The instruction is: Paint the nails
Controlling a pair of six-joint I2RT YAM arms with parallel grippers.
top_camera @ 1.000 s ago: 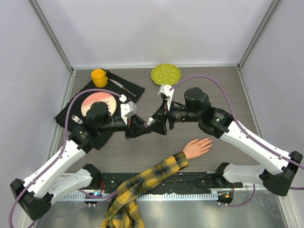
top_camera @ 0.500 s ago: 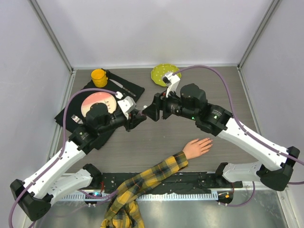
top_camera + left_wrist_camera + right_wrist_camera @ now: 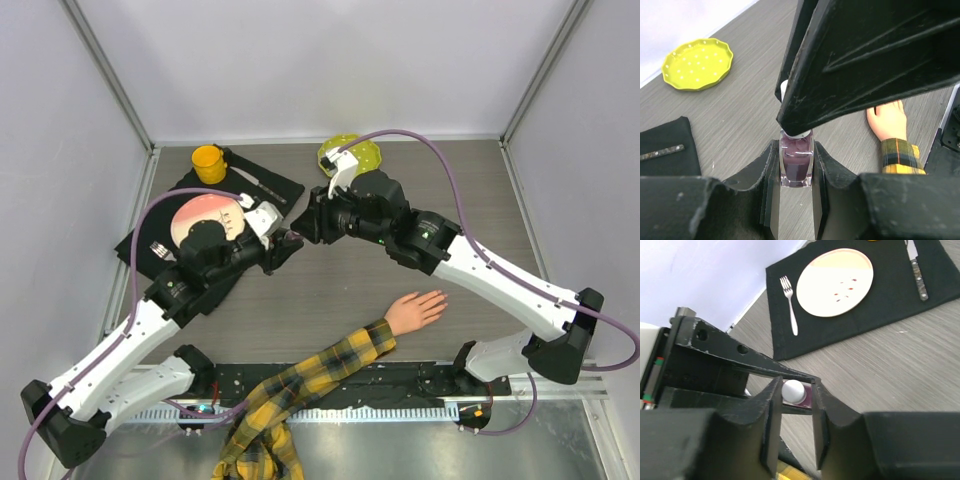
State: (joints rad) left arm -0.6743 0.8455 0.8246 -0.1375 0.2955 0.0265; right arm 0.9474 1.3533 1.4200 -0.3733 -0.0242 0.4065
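Tabletop (image 3: pixel 740 115), left pincer (image 3: pixel 796 150) clamps bottle (image 3: pixel 796 167), overhead unclear

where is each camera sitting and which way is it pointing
Top external: above and behind the arms, looking down at the table; both arms and the mannequin hand show.
Left wrist: on the left arm, facing the yellow-green plate; the left gripper clamps the polish bottle.
Right wrist: on the right arm, facing the black mat; the right gripper flanks the white cap.
Shared: both wrist views show the bottle.

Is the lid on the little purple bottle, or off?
On: the white lid sits atop the bottle the left gripper holds, between fingers of the right gripper.
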